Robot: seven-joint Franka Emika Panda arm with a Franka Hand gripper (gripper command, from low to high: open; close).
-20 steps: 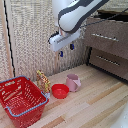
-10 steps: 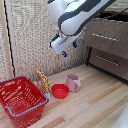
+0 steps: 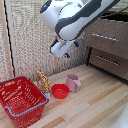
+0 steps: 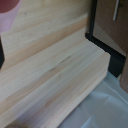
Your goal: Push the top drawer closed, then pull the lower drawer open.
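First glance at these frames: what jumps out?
The big white arm fills the top of the exterior view, its claw hanging in the air above the table. At that view's lower left sits a red basket, with a red bowl and pink cup beside it. The brown dresser stands at the right.

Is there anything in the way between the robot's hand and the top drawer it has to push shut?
Nothing visible. The gripper hangs in open air to the exterior view's left of the top drawer. The pink cup, red bowl and red basket sit lower down on the table, off that path.
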